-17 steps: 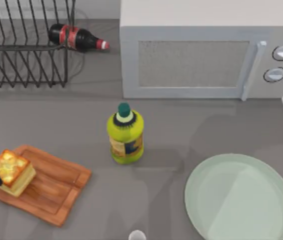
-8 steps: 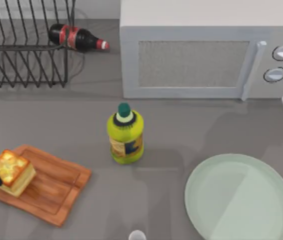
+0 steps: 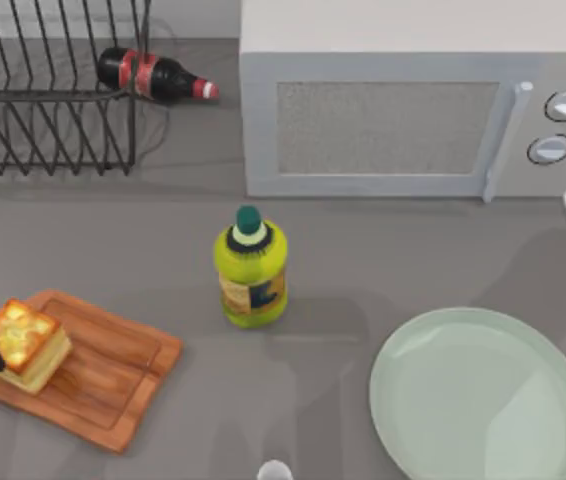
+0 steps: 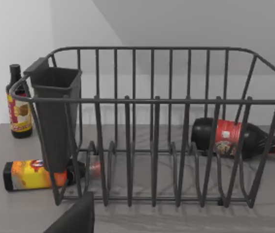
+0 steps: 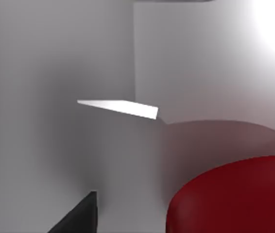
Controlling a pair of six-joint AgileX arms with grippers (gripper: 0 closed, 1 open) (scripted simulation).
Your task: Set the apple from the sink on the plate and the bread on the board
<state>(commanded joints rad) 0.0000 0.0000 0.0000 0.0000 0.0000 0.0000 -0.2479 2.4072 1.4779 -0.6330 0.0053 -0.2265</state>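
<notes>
The bread (image 3: 27, 343) sits on the board (image 3: 103, 375) at near left, done. My right pincer hangs close over the apple (image 5: 234, 196) for pickup; grip unclear. The plate (image 3: 403, 400) waits, near right.

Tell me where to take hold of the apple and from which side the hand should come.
Judging from the right wrist view, the apple is a glossy, rounded red body close under that camera, set against pale walls. Best guess: take it across its widest middle, coming down from above, since the curved top offers no edge and the nearby walls seem to leave little room for a sideways approach.
</notes>
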